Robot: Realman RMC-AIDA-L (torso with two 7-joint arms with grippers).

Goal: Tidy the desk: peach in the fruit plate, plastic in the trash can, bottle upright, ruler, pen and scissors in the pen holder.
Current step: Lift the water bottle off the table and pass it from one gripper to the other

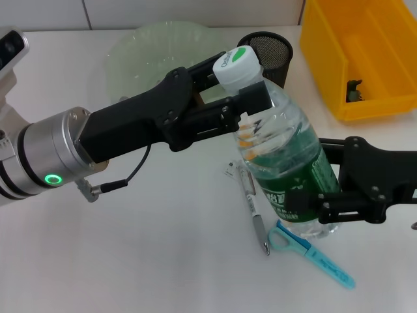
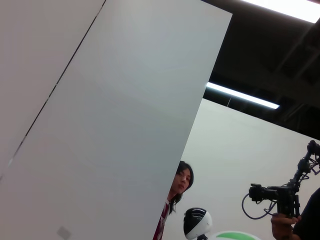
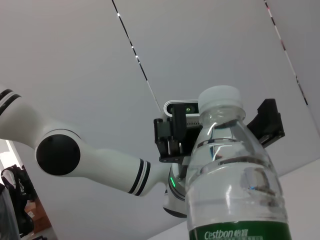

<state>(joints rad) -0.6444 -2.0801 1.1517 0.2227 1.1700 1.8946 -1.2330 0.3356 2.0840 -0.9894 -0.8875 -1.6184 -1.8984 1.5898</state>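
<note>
A clear water bottle [image 1: 287,143] with a green label and white cap is held tilted above the desk, cap toward the far left. My left gripper [image 1: 238,81] is shut on its shoulder just below the cap. My right gripper [image 1: 313,179] is shut on its lower body. The right wrist view shows the bottle [image 3: 235,190] with the left gripper [image 3: 227,130] straddling its neck. A pen [image 1: 254,208] and blue scissors [image 1: 313,254] lie on the desk under the bottle. The black mesh pen holder [image 1: 270,52] stands behind. Peach, ruler and plastic are out of view.
A pale green fruit plate [image 1: 156,52] sits at the back, partly behind my left arm. A yellow bin [image 1: 365,59] stands at the back right. A small white scrap [image 1: 229,171] lies by the pen's top end. The left wrist view shows mostly walls and ceiling.
</note>
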